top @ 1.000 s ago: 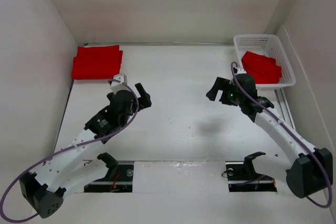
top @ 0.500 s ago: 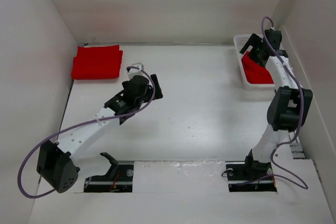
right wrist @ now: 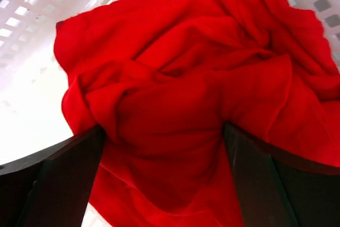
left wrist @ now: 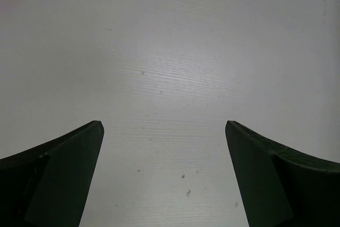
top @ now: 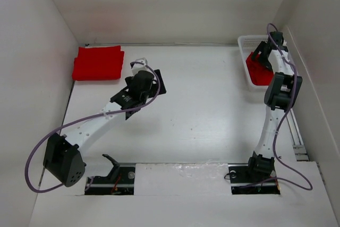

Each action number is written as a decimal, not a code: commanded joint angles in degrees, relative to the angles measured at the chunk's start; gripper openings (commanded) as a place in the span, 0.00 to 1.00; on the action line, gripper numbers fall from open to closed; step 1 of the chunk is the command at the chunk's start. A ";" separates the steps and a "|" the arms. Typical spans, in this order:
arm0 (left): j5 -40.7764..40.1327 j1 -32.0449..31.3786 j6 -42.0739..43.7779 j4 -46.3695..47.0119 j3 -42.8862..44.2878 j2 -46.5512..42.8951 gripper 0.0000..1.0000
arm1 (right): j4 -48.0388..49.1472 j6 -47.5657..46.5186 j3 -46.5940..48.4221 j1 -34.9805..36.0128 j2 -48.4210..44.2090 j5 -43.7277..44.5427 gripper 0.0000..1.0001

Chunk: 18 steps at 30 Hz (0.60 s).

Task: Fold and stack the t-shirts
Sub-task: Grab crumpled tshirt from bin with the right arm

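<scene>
A folded red t-shirt stack (top: pixel 98 62) lies at the table's back left. A crumpled red t-shirt (top: pixel 258 72) fills the white basket (top: pixel 245 43) at the back right; it also shows in the right wrist view (right wrist: pixel 180 78). My right gripper (top: pixel 262 55) is open, reaching down into the basket, with the red cloth bulging between its two fingers (right wrist: pixel 58 179). My left gripper (top: pixel 156 83) is open and empty over bare white table (left wrist: pixel 170 67), right of the folded stack.
White walls close in the table on the left, back and right. The basket's lattice wall (right wrist: pixel 48 3) is close around the right gripper. A metal rail (top: pixel 180 169) runs along the table's right edge.
My right arm swung from mid-table up to the basket and has settled lower into the red shirt. My left gripper moved right and farther back, then held nearly still.
</scene>
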 commanded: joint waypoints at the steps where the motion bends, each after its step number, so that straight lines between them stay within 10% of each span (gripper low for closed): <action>1: -1.92 0.13 0.72 1.26 2.68 -0.49 1.00 | -8.20 0.90 2.06 -0.15 3.21 4.65 0.94; 9: -2.98 0.13 -0.42 1.25 2.16 -1.09 1.00 | -5.92 0.37 -1.28 1.17 -0.65 7.82 0.04; 18: -2.46 0.13 -2.09 1.25 -2.15 -7.16 1.00 | -4.25 -2.18 -2.68 1.17 -15.74 3.60 0.00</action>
